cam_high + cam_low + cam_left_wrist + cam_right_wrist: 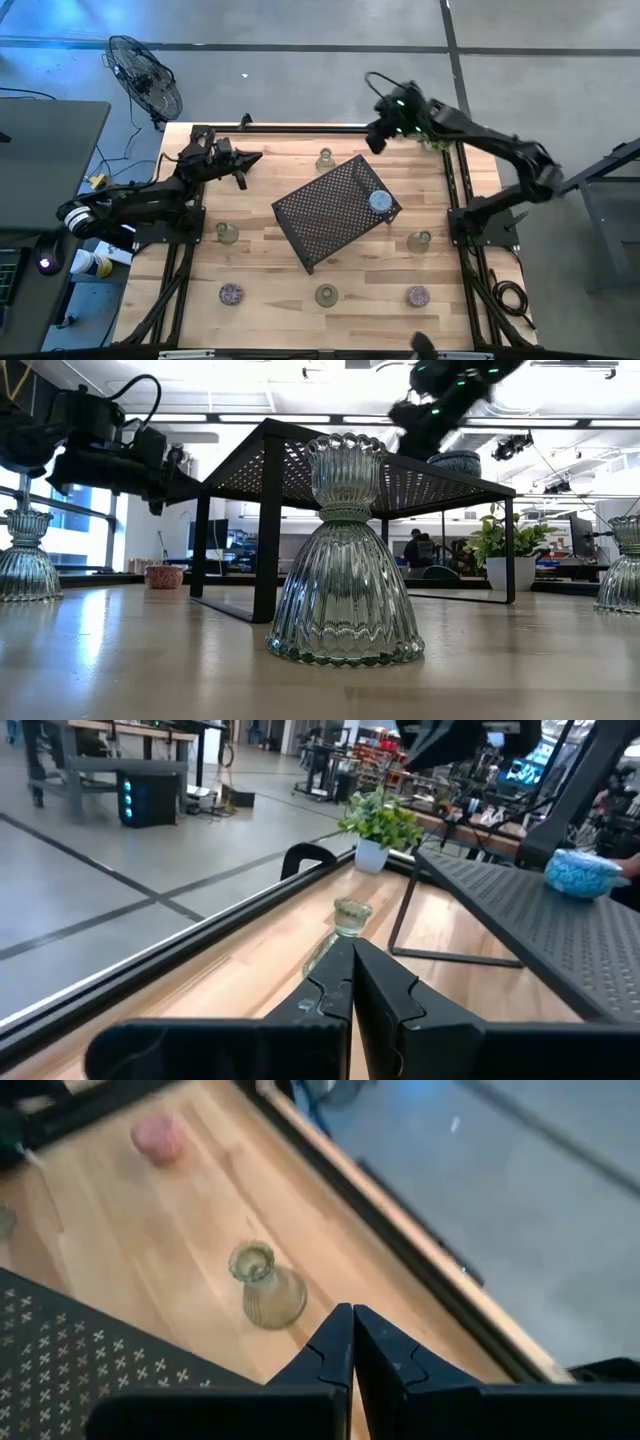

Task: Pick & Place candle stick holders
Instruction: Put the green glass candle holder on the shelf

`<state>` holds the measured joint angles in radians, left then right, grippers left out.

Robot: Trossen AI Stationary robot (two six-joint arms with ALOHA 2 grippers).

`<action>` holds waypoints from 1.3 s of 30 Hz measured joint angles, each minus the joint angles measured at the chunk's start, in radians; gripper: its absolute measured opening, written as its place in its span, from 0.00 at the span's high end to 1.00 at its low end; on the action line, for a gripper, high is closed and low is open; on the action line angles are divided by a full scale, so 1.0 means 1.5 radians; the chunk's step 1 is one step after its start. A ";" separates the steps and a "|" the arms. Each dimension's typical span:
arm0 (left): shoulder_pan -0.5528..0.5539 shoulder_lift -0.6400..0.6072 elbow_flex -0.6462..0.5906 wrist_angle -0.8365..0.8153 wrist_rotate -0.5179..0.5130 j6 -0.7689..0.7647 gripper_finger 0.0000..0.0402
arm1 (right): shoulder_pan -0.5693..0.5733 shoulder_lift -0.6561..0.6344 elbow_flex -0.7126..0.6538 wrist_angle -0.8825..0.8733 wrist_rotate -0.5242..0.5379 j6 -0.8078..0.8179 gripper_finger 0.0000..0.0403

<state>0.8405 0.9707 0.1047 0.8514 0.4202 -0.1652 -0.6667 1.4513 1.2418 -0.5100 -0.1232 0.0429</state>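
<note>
The right gripper (378, 140) hangs above the far edge of the table, fingers pressed together and holding nothing, just past the far corner of the black mesh tray (330, 205). Ahead of and below its fingertips stands a clear-greenish candle stick holder (266, 1287), upright on the wood, close to the tray's edge; this looks like the next one to collect. One blue patterned bowl already sits on the tray's top, near its right corner.

To do the pick well, the fingers must first part wider than the holder's narrow neck, then the wrist should descend squarely over it so the pads (340, 1345) close on the waist below the flared rim, not on the wide skirt. The glass is ribbed and slick, so a centred, level grip matters. The tray leg stands near, so the approach is best made from the table-edge side.

The left gripper (243, 160) waits over its own far side of the table, fingers together and empty, with the same holder (345, 917) well ahead of it. Other holders rest scattered around the tray; from the table-level camera their exact placing is hard to judge.
</note>
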 joint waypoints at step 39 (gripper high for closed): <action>-0.002 0.000 0.000 -0.051 0.014 0.025 1.00 | 0.147 0.486 0.478 -0.265 0.124 0.058 0.25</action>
<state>0.8375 0.9707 0.1047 0.7746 0.4404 -0.1272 -0.4465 2.1807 1.9594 -0.9070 0.0631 0.1303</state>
